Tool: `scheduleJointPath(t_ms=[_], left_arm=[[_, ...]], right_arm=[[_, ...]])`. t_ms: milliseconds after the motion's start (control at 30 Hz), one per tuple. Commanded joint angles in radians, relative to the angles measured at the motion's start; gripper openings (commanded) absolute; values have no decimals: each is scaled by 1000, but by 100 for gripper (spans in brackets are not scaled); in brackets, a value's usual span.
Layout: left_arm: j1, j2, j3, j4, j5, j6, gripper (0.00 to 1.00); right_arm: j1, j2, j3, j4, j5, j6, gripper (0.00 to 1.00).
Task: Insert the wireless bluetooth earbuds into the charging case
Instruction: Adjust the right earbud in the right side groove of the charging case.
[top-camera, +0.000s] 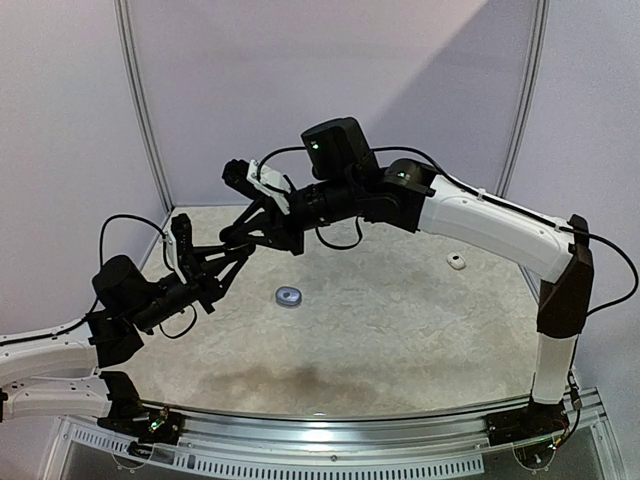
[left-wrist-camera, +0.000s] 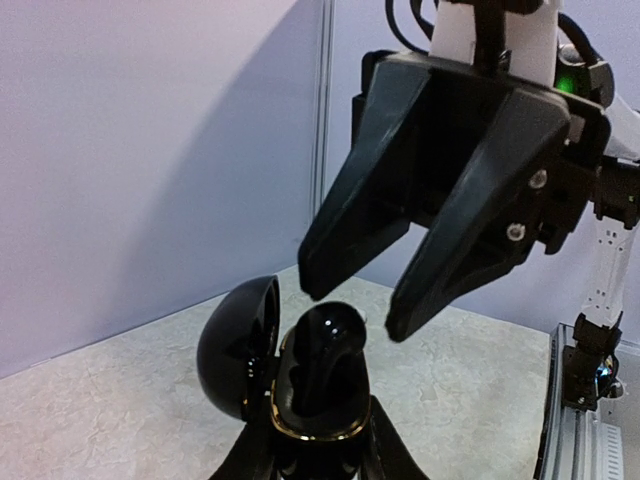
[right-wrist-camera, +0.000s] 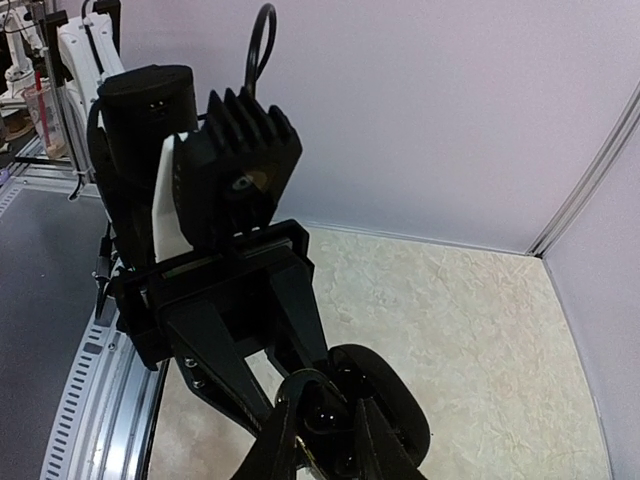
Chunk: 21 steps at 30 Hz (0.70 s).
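Observation:
My left gripper (left-wrist-camera: 320, 445) is shut on the base of a black charging case (left-wrist-camera: 312, 425) with a gold rim and holds it above the table, lid (left-wrist-camera: 240, 345) open to the left. A black earbud (left-wrist-camera: 330, 345) stands in the case, its top sticking out. My right gripper (left-wrist-camera: 355, 308) is open, its fingertips (left-wrist-camera: 312, 285) just above and either side of the earbud's top, apparently not touching it. In the right wrist view the earbud (right-wrist-camera: 335, 420) shows between my right gripper's (right-wrist-camera: 320, 432) fingers, with the lid (right-wrist-camera: 405, 415) behind. In the top view both grippers meet at the left (top-camera: 245, 245).
A small pale bluish round object (top-camera: 288, 297) lies on the mottled beige table (top-camera: 400, 330) at the middle. A small white object (top-camera: 456, 262) lies to the right. A metal rail (top-camera: 350, 422) runs along the near edge. Pale walls close the back.

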<state>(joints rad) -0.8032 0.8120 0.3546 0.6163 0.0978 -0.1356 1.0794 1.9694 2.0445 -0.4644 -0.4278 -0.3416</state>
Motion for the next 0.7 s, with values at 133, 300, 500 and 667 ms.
scheduleJointPath(t_ms=[133,300,500,667], left_arm=[[-9,7,20,31,7,5,0],[-9,7,21,31,4,10,0],[-8,7,24,33,2,17,0],[-9,12,25,34,3,18,0]], right_arm=[[1,40,45,-32,17,1,18],[2,53,57,-51,6,-4,15],[3,68,71,-92,-13,-36,14],[4,93,99,-127,-7,-54,14]])
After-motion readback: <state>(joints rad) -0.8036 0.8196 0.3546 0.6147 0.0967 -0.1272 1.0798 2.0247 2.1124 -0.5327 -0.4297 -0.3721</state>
